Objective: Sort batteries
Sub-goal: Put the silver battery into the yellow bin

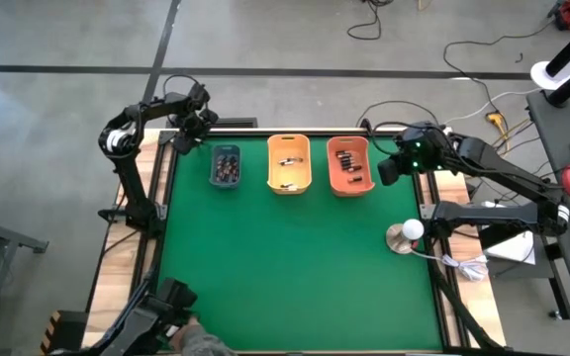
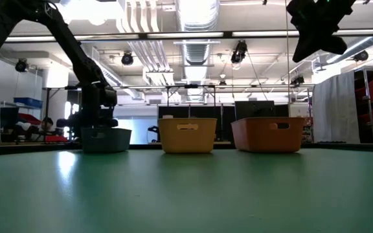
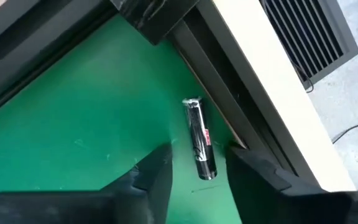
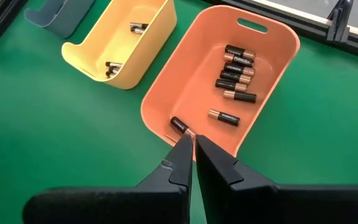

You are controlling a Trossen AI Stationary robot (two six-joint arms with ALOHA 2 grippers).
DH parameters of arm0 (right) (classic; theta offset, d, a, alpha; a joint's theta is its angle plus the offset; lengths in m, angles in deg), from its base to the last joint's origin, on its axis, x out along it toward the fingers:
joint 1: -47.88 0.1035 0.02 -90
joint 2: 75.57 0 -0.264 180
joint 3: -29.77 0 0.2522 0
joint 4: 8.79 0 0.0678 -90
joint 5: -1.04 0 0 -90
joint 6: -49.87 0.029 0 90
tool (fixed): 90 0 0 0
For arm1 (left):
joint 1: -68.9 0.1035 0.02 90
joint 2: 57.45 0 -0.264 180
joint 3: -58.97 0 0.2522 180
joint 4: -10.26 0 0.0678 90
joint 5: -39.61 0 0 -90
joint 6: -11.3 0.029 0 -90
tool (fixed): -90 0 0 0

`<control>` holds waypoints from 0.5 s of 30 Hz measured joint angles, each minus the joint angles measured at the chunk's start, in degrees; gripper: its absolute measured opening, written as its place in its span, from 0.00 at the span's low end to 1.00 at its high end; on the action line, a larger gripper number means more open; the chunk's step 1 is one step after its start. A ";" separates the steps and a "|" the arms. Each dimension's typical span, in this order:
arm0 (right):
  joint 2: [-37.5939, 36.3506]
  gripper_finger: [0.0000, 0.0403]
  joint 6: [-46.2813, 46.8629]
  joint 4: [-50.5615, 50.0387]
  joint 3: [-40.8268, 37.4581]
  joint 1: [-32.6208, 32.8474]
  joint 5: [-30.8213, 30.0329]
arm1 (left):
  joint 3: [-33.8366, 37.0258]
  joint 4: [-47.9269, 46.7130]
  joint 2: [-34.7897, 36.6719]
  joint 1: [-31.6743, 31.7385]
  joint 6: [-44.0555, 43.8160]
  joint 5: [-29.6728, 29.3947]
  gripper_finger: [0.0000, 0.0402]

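Three bins (image 1: 289, 163), maybe lamp (image 1: 412, 230).

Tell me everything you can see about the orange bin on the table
The orange bin is a rectangular tub of smooth plastic with rounded corners and a slot handle cut into one end wall. It sits upright on the green table at the far edge, rightmost of three bins, beside the yellow bin without touching it. Several dark and copper batteries lie loose on its floor. The right gripper hovers above its near rim, fingers closed.
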 joint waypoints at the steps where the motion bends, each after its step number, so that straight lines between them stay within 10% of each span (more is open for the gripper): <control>1: 0.14 0.03 -0.06 0.01 0.00 0.01 -0.01 | 0.06 0.32 -0.02 0.02 -0.11 -0.01 0.30; 8: -0.31 0.03 -2.42 -2.16 0.03 0.48 4.13 | 0.10 0.66 -0.20 0.03 -0.14 -2.99 0.04; 15: -0.84 0.03 -6.25 -11.85 8.25 1.14 4.08 | -1.80 -2.34 0.68 -1.18 8.78 -4.52 0.03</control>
